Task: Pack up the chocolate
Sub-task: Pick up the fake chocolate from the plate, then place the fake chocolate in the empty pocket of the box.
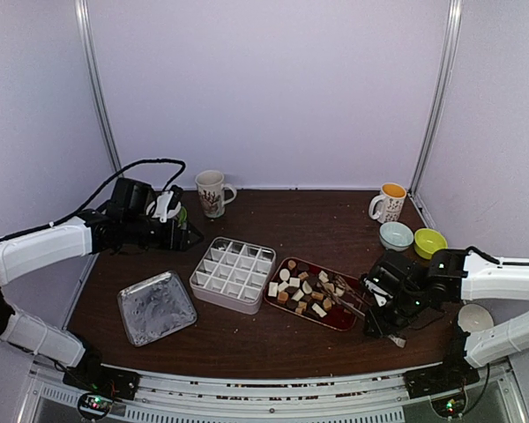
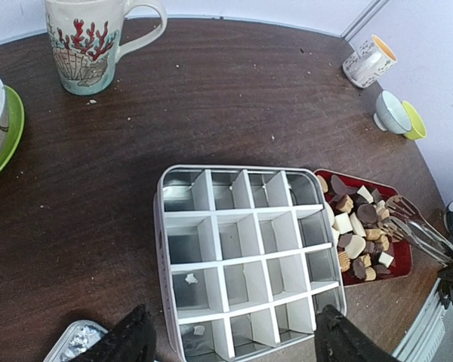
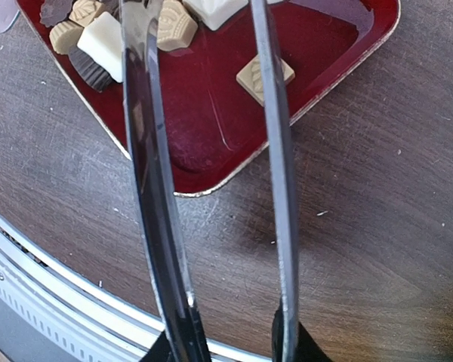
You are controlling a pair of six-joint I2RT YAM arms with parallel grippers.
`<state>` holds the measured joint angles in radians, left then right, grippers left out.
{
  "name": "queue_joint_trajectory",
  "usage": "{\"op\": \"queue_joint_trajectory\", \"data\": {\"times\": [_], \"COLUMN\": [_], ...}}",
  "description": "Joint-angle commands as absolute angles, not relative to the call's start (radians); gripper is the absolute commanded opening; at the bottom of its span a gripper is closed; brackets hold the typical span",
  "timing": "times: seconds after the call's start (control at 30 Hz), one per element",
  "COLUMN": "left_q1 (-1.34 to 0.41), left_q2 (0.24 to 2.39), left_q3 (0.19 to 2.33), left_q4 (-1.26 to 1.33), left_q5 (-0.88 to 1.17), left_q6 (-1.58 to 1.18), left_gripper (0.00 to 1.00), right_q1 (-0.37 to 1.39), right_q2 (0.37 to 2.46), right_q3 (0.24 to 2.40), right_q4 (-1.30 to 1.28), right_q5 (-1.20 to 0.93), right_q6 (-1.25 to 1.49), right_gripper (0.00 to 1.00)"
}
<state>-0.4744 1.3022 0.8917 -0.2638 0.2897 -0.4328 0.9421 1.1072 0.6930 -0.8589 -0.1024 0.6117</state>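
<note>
Dark wooden table (image 1: 317,220) carries a red tray (image 1: 339,324) with the chocolate (image 1: 304,291) heaped in it. Just left of the tray sits a white divided box (image 1: 234,273). The right gripper (image 1: 381,300) clamps metal tongs (image 3: 147,188), whose tips reach over the tray's right end. The left gripper (image 2: 230,343), well left of the tray, has its fingers spread wide, holding nothing.

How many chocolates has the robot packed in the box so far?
None yet. The divided box holds only a couple of white crumbs. All the chocolate sits on the red tray. The right hand grips the metal tongs, tips over the tray; the left hand hangs open above the box. All the packing is left.
</note>
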Motion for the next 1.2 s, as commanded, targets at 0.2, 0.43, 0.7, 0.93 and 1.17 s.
{"op": "queue_joint_trajectory", "data": {"times": [0.2, 0.43, 0.7, 0.93, 1.17], "left_q1": [-0.477, -0.477, -0.477, -0.477, -0.477], "left_q2": [1.283, 1.261, 1.239, 1.213, 1.185], "left_q3": [0.884, 0.888, 0.898, 0.907, 0.877], "left_q4": [-0.265, -0.27, -0.279, -0.306, -0.306], "left_q5": [0.28, 0.276, 0.282, 0.268, 0.252], "left_q6": [-0.418, -0.411, -0.402, -0.395, -0.415], "left_gripper": [0.75, 0.75, 0.75, 0.75, 0.75], "right_q1": [0.937, 0.938, 0.937, 0.94, 0.951], "right_q2": [1.118, 1.069, 1.034, 1.065, 1.222], "right_q3": [0.693, 0.743, 0.787, 0.85, 0.953], "right_q4": [-0.862, -0.894, -0.848, -0.765, -0.626], "right_q5": [-0.097, -0.079, -0.121, -0.176, -0.213], "right_q6": [0.627, 0.604, 0.573, 0.512, 0.473], "right_gripper": [0.26, 0.25, 0.24, 0.24, 0.24]}}
